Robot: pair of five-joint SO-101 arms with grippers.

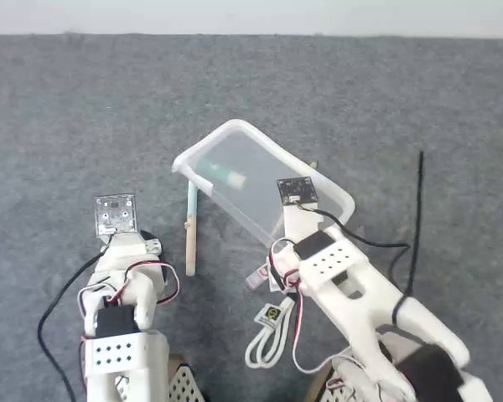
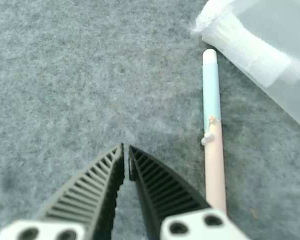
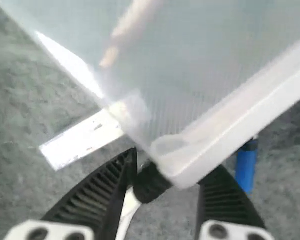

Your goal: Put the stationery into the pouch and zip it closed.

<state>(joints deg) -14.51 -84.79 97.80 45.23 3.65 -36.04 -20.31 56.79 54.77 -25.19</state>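
1. Pouch point(image 1: 253, 157) of clear plastic sat at the middle of the grey carpet point(image 1: 84, 109), set at an angle, with its near long edge toward the right arm.
2. Under it, near its left corner, lay a teal and white item point(image 1: 227, 175). In the left wrist view the pouch's rim looked like a white roll.
3. Outside the pouch, a pen point(image 1: 190, 230) lay flat on the carpet, teal at the far half and beige at the near half. Its teal tip was just beside the pouch's left corner.
4. The right gripper point(image 3: 167, 169) was closing on the pouch's thick rim at a corner, one finger on each side, with a small black part wedged between them.
5. Close to that gripper, a blue object point(image 3: 245, 167) and a pale strip point(image 3: 80, 140) lay on the carpet, partly hidden by the pouch.
6. The left gripper point(image 2: 126, 150) was clenched with nothing in it. It sat low over bare carpet, just beside the pen's beige end.
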